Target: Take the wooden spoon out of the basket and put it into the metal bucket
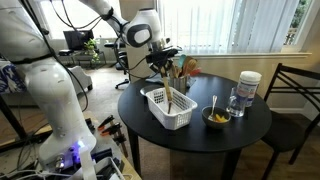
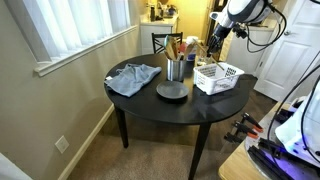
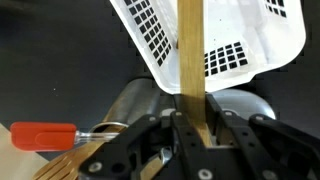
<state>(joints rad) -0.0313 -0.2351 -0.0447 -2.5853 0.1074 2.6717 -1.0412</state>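
The light tan wooden spoon with a long plain handle (image 3: pixel 190 60) is clamped by the gripper (image 3: pixel 190 128). The dark fingers (image 3: pixel 172 128) are closed narrowly on either side of the flat, smooth-grained handle. In the wrist view the handle runs straight from the jaws across the edge of the white rectangular plastic basket with slotted, grid-like sides (image 3: pixel 230 35). In an exterior view the spoon (image 1: pixel 168 98) stands steeply tilted, its lower end down inside the basket (image 1: pixel 176 119) and its upper end at the gripper (image 1: pixel 165 64).

Just behind the basket stands the small grey metal bucket (image 1: pixel 181 84), cylindrical and shiny. It is packed with upright utensils, among them a red-handled utensil (image 3: pixel 45 133) and pale wooden handles (image 3: pixel 70 165) seen in the wrist view. In an exterior view the bucket (image 2: pixel 177 70) sits behind a dark, flat round disc (image 2: pixel 171 91).

All of this rests on a round black table (image 1: pixel 190 140) with a matte top. Near the basket is a small dark grey bowl (image 1: pixel 216 119) holding a pale utensil, then a clear drinking glass (image 1: pixel 235 101) and a white jar with a white lid (image 1: pixel 248 88). Any print on the jar is too small to read. A crumpled blue-grey cloth (image 2: pixel 133 78) lies on the far side of the disc. A dark chair (image 1: pixel 290 95) stands by the table.
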